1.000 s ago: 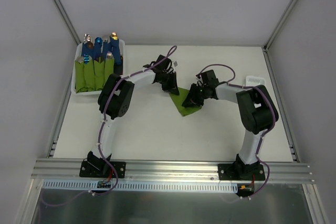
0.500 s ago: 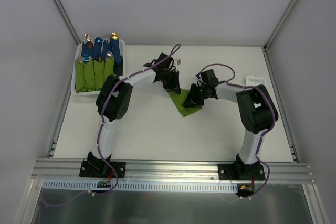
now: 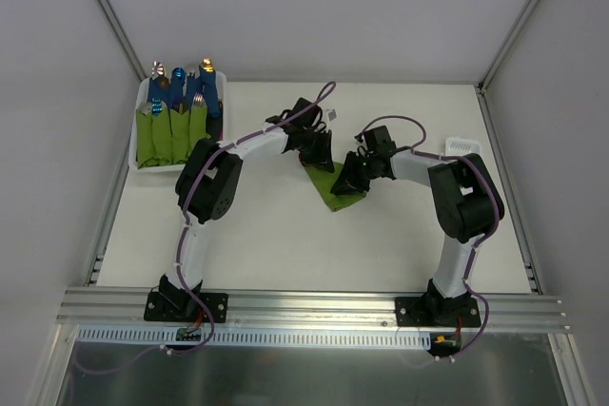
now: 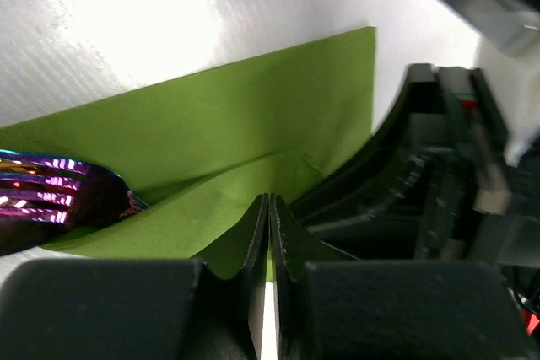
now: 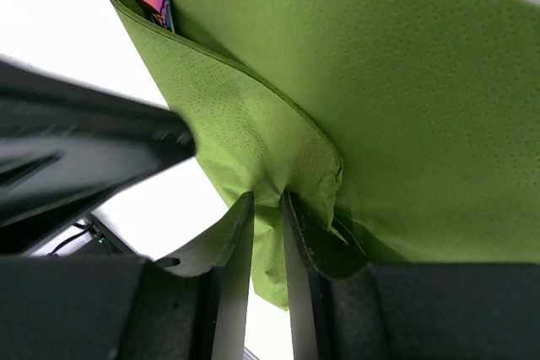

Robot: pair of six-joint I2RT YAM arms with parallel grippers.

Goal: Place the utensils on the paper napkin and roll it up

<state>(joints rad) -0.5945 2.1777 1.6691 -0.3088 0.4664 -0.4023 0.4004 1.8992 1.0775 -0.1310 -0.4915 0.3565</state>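
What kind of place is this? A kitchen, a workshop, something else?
Most likely a robotics lab test cell, not a kitchen. The left arm and right arm are bolted to a metal rail at a white table, plain panels wall it in, and a tray holds napkin-wrapped cutlery.

White table [image 3: 276,244], pale grey walls [image 3: 304,16]

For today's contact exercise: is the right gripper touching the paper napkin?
Touching. Right wrist view: the right gripper pinches a fold of the paper napkin.
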